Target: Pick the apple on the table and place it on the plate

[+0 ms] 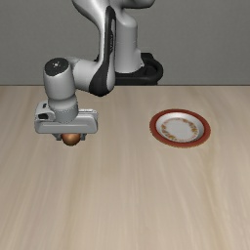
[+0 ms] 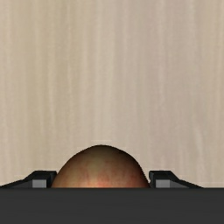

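A reddish-brown apple [image 1: 71, 141] lies on the wooden table [image 1: 127, 195], toward the exterior view's left. My gripper [image 1: 69, 135] is lowered straight over it, the grey hand covering most of the fruit. In the wrist view the apple [image 2: 99, 166] bulges up between my gripper [image 2: 99, 181], and the two dark fingertips [image 2: 38, 179] press against its sides. The gripper is shut on the apple, which sits at table level. A white plate with a red rim [image 1: 154, 127] rests on the table toward the exterior view's right, well away from the apple.
The robot's black base [image 1: 146, 66] stands at the table's far edge. Bare wood stretches between the apple and the plate and across the near side of the table.
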